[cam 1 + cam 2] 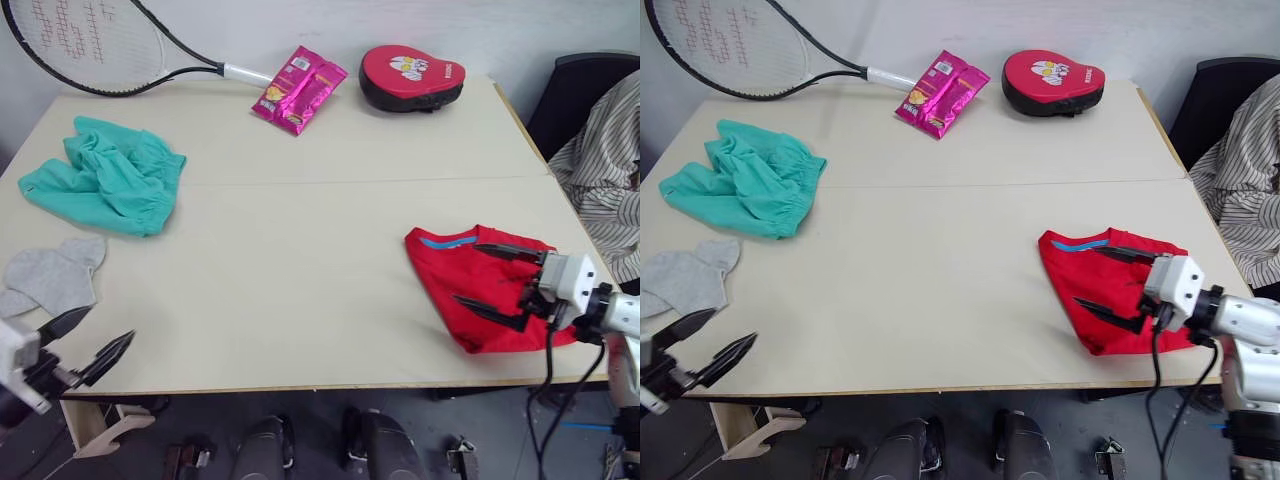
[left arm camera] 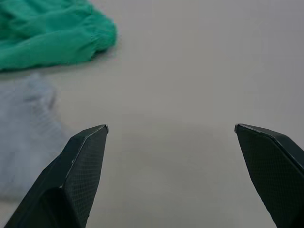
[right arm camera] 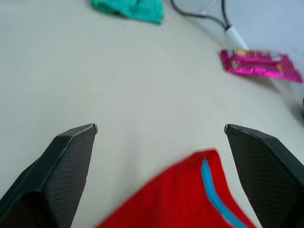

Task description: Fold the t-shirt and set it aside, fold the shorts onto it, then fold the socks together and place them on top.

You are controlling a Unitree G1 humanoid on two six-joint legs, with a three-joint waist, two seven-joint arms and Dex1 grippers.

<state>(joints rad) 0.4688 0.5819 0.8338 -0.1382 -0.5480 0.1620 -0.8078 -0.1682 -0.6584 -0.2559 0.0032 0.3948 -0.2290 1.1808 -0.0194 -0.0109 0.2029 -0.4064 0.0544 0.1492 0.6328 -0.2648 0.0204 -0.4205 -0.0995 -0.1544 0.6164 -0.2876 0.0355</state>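
Note:
The red t-shirt [image 1: 470,285] lies folded into a small bundle at the table's right front, its blue neck trim at the far edge. My right gripper [image 1: 485,275] hovers open just over its right part, holding nothing. The teal shorts [image 1: 105,175] lie crumpled at the left side. Below them, at the left front edge, rest the grey socks [image 1: 55,277] in a loose heap. My left gripper [image 1: 90,340] stands open at the front left corner, just in front of the socks, with nothing between its fingers.
A tennis racket [image 1: 95,45], a pink snack packet [image 1: 298,88] and a red padded oval pad [image 1: 410,75] lie along the table's far edge. A striped cloth on a dark chair [image 1: 600,170] stands off the right side.

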